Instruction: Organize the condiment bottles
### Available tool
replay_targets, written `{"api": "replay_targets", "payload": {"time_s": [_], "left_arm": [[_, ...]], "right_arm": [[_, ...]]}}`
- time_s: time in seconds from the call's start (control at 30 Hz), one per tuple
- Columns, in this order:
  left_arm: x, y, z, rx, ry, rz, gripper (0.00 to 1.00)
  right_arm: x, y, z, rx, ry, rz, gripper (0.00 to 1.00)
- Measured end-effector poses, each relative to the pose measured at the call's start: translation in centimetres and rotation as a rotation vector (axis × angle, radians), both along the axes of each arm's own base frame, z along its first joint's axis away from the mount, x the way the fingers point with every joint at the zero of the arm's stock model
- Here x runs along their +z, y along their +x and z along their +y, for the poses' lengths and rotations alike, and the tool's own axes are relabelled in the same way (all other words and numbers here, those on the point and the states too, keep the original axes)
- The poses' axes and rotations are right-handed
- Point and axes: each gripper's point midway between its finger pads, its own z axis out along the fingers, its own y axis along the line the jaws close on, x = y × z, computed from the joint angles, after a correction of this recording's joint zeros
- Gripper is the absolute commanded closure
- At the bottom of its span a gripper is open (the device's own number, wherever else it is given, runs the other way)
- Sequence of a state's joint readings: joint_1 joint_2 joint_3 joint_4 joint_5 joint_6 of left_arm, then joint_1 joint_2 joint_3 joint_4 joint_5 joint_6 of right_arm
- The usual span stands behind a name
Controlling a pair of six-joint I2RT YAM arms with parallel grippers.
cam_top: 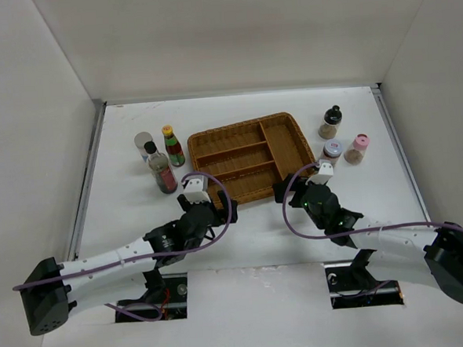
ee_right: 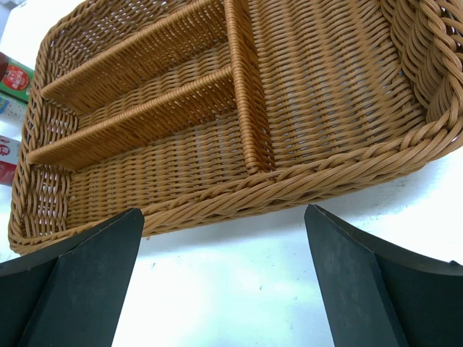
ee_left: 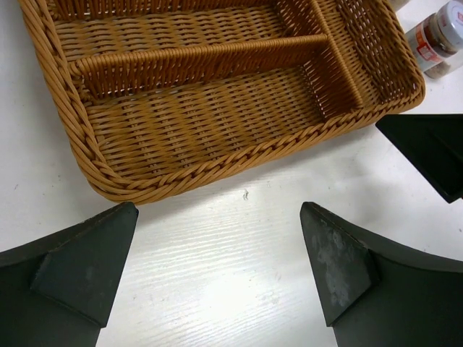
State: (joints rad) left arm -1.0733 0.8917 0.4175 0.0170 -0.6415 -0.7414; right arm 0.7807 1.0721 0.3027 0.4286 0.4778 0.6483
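Three condiment bottles stand left of the wicker tray [cam_top: 279,123]: a silver-lid jar [cam_top: 143,141], a yellow-capped green-label bottle [cam_top: 172,146] and a tall black-capped dark-sauce bottle [cam_top: 161,170]. Three shakers stand right of it: black-capped [cam_top: 331,122], lilac-capped [cam_top: 332,150] and pink-capped [cam_top: 358,148]. My left gripper [cam_top: 205,197] [ee_left: 217,253] is open and empty over bare table just before the tray's near left corner. My right gripper [cam_top: 281,190] [ee_right: 224,267] is open and empty just before the tray's near right corner. The tray's compartments hold nothing.
White walls enclose the table on three sides. The left wrist view shows the lilac-capped shaker [ee_left: 436,37] past the tray and a right gripper finger [ee_left: 432,148] close by. Bottle labels [ee_right: 11,81] show at the right wrist view's left edge.
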Motion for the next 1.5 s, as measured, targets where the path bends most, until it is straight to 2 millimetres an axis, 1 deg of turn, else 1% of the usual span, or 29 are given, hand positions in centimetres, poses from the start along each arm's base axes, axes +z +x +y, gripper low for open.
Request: {"api": "replay_targets", "payload": {"time_s": [0.27, 0.4, 0.53, 0.57, 0.6, 0.67, 0.7, 0.73, 0.77, 0.8, 0.83, 0.87, 0.9, 0.93, 1.0, 1.03, 1.07, 1.1, 1.13, 1.17, 1.2, 1.23, 1.27, 1.3, 1.33, 1.37, 1.4, 1.5], "left_arm": [[1.1, 0.2, 0.3, 0.010, -0.035, -0.018, 0.00], [1.2, 0.2, 0.4, 0.011, -0.039, -0.021, 0.00], [1.4, 0.3, 0.6, 0.005, 0.008, -0.037, 0.00], [2.1, 0.5, 0.7, 0.003, 0.024, -0.052, 0.00], [3.3, 0.8, 0.6, 0.006, 0.035, -0.078, 0.00], [6.8, 1.5, 0.4, 0.017, 0.030, -0.144, 0.00], [8.6, 1.8, 0.3, 0.027, 0.020, -0.176, 0.02], [10.7, 2.2, 0.3, 0.039, 0.005, -0.211, 0.16], [12.6, 2.5, 0.5, 0.054, -0.011, -0.244, 0.41], [14.2, 2.7, 0.7, 0.071, -0.030, -0.271, 0.53], [15.6, 3.0, 1.3, 0.092, -0.034, -0.298, 0.60], [16.6, 3.2, 2.1, 0.119, -0.035, -0.318, 0.60], [17.3, 3.6, 3.0, 0.155, -0.028, -0.334, 0.56], [17.8, 3.9, 4.1, 0.196, -0.015, -0.341, 0.49], [18.2, 4.8, 6.4, 0.283, 0.025, -0.343, 0.30], [18.3, 5.2, 7.6, 0.328, 0.049, -0.341, 0.24], [18.3, 5.5, 8.6, 0.366, 0.069, -0.336, 0.21], [18.3, 5.9, 9.8, 0.408, 0.092, -0.330, 0.21], [18.3, 6.2, 10.9, 0.446, 0.112, -0.322, 0.20], [18.3, 6.6, 11.9, 0.484, 0.134, -0.314, 0.21], [18.2, 7.0, 12.9, 0.516, 0.155, -0.304, 0.21], [18.1, 7.3, 13.8, 0.546, 0.173, -0.295, 0.21], [17.9, 7.7, 14.7, 0.574, 0.192, -0.283, 0.21], [17.6, 8.1, 15.5, 0.593, 0.209, -0.270, 0.22], [17.2, 8.5, 16.1, 0.609, 0.225, -0.254, 0.22], [16.7, 9.0, 16.6, 0.616, 0.240, -0.237, 0.22], [16.1, 9.5, 17.1, 0.619, 0.252, -0.218, 0.23], [14.3, 11.0, 18.1, 0.618, 0.285, -0.155, 0.23]], "right_arm": [[0.0, 0.0, 0.0, 0.000, 0.000, 0.000, 0.00], [0.0, 0.0, 0.0, 0.000, 0.000, 0.000, 0.00], [0.0, 0.0, 0.0, 0.000, -0.001, 0.001, 0.00], [-0.1, 0.0, 0.0, 0.000, -0.001, 0.001, 0.00], [-0.1, 0.0, 0.0, 0.000, -0.003, 0.003, 0.00], [-0.3, 0.0, 0.0, 0.000, -0.008, 0.007, 0.00], [-0.5, 0.0, 0.0, 0.000, -0.011, 0.010, 0.00], [-0.5, 0.0, 0.0, 0.000, -0.013, 0.012, 0.00], [-0.6, 0.0, 0.0, 0.000, -0.013, 0.013, 0.00], [-0.5, 0.0, 0.0, 0.000, -0.013, 0.013, 0.00], [-0.5, 0.0, 0.0, 0.000, -0.013, 0.012, 0.00], [-0.5, 0.0, 0.0, 0.000, -0.013, 0.012, 0.00], [-0.5, 0.0, 0.0, 0.000, -0.013, 0.012, 0.00], [-0.5, 0.0, 0.0, 0.000, -0.012, 0.012, 0.00], [-0.4, 0.0, 0.0, 0.001, -0.011, 0.009, 0.00], [-0.4, 0.0, 0.1, 0.001, -0.009, 0.007, 0.00], [-0.3, 0.0, 0.1, 0.004, -0.009, 0.005, 0.00], [-0.3, 0.0, 0.2, 0.007, -0.009, 0.003, 0.00], [-0.2, -0.1, 0.4, 0.013, -0.007, 0.002, 0.02], [-0.2, -0.1, 0.5, 0.020, -0.007, 0.000, 0.14], [-0.2, -0.2, 0.6, 0.029, -0.010, -0.002, 0.30], [-0.1, -0.3, 0.8, 0.041, -0.009, -0.005, 0.51], [0.1, -0.3, 1.0, 0.052, -0.009, -0.010, 0.67], [0.3, -0.3, 1.2, 0.061, -0.002, -0.017, 0.77], [0.6, -0.3, 1.3, 0.068, 0.005, -0.024, 0.79], [0.9, -0.3, 1.5, 0.075, 0.014, -0.034, 0.79], [1.2, -0.3, 1.6, 0.081, 0.023, -0.040, 0.76], [1.8, -0.7, 2.5, 0.116, 0.036, -0.059, 0.54]]}}
